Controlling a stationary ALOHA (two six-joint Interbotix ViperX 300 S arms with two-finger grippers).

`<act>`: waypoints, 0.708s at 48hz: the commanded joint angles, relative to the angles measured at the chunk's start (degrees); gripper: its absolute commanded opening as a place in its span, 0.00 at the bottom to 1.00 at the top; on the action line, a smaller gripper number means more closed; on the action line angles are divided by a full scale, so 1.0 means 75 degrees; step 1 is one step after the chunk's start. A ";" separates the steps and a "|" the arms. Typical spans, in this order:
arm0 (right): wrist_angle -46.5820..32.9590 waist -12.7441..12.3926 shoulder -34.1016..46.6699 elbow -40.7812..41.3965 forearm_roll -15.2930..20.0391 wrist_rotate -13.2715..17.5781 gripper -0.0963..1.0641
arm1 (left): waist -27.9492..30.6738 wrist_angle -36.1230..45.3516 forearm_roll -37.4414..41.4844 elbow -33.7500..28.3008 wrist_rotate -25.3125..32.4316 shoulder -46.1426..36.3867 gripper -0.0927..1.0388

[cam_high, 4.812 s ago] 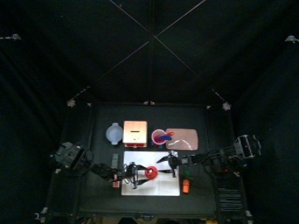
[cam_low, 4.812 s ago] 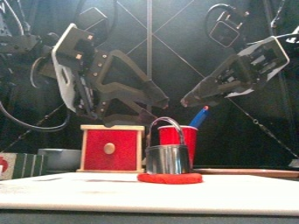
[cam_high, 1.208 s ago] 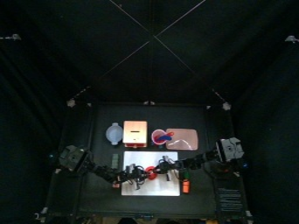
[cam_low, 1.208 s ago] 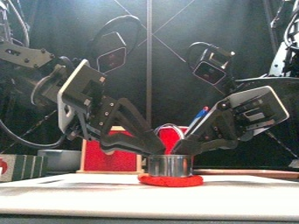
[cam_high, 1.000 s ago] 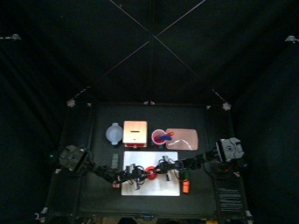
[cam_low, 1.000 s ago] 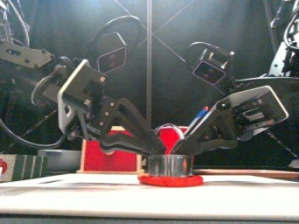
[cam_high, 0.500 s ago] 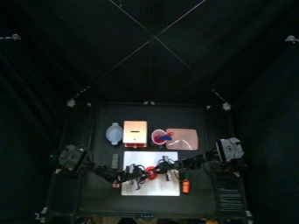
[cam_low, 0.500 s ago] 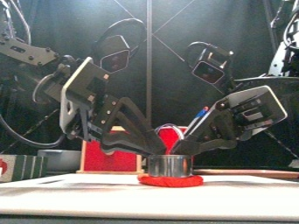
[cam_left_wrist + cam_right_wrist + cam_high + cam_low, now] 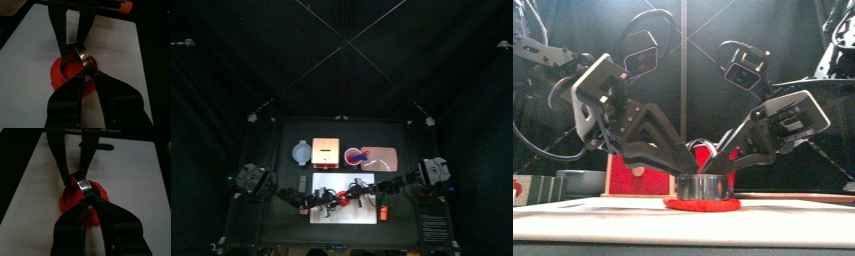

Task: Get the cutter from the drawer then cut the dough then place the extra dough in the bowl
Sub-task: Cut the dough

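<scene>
Two tools, one cutter: left tool (image 9: 85,69) and right tool (image 9: 85,194) each clamped on the arched handle of the round metal cutter (image 9: 704,186) from opposite sides. Cutter stands upright on the red dough (image 9: 700,206) (edge showing all round), mid white cutting board (image 9: 593,222), front of tabletop (image 9: 331,235). Behind: wooden box (image 9: 326,150), blue-grey bowl (image 9: 301,152)

Black jointed arms (image 9: 636,122), looped black cables (image 9: 647,22), pale grey wrist plates (image 9: 593,85), left gripper (image 9: 83,70) and right gripper (image 9: 85,195) — long, tapering, matte black.
</scene>
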 commanded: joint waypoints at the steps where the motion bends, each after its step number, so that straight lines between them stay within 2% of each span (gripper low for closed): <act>1: 0.0059 0.0176 -0.0246 -0.0141 0.0082 0.0012 0.60 | 0.0469 0.0012 -0.0012 0.0164 0.0469 -0.0234 0.66; 11: 0.0082 0.0305 -0.0258 -0.0270 0.0422 -0.0047 0.60 | 0.0691 0.0023 0.0105 0.0176 0.1031 -0.0340 0.66; 24: 0.0328 0.0258 -0.0316 -0.0270 0.0504 -0.0059 0.61 | 0.0469 0.0023 0.0352 0.0141 0.0961 -0.0516 0.66; 34: 0.0422 -0.0012 -0.0527 -0.0199 0.0469 -0.0082 0.61 | 0.0070 0.0012 0.0187 0.0129 0.0973 -0.0539 0.66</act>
